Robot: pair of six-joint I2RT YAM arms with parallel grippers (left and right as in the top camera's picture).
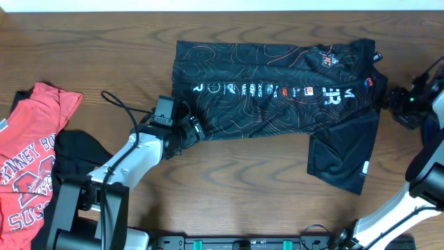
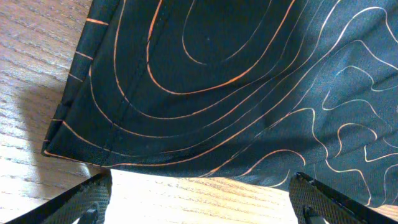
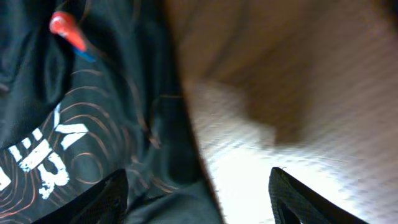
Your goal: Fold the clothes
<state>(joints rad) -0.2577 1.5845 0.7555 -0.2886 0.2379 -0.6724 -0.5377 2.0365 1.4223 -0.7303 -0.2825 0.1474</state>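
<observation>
on the table (image 1: 229,180), black jersey (image 1: 277,83), left pincer (image 2: 202,198) spread at its corner, right pincer (image 3: 199,196) spread over its opposite edge

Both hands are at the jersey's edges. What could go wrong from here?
1. The left hand is open with its tips over bare wood just off the jersey hem. Closing there may catch nothing, or only one layer.
2. The right hand straddles the jersey's edge with little cloth between the fingers. A shallow pinch could slip.
3. The sleeve sticks out below the body, so a fold may bunch it.
</observation>
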